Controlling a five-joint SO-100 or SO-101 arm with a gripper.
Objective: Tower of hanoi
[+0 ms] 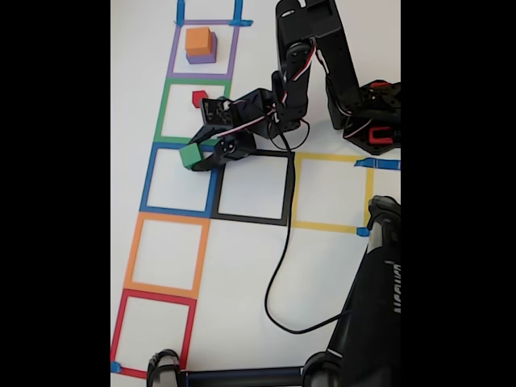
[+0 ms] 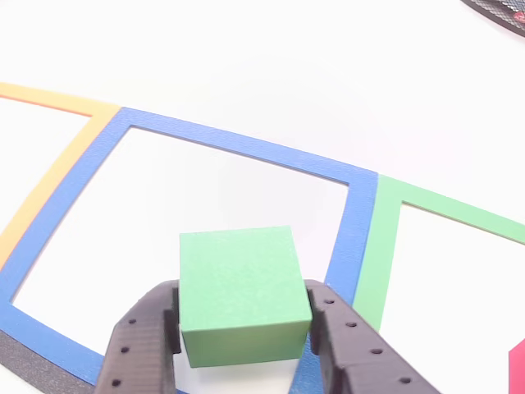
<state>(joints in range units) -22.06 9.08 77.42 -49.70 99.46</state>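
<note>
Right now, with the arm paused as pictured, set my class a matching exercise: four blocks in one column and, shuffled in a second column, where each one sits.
Column one:
1. orange block
2. purple block
3. red block
4. green block

Column two:
A. alone inside the green tape square
B. between the fingers of the hand, at the blue tape square
C. bottom of a stack of two in the purple tape square
D. resting on top of another block

Pairs: 1-D, 2-C, 3-A, 4-B
</note>
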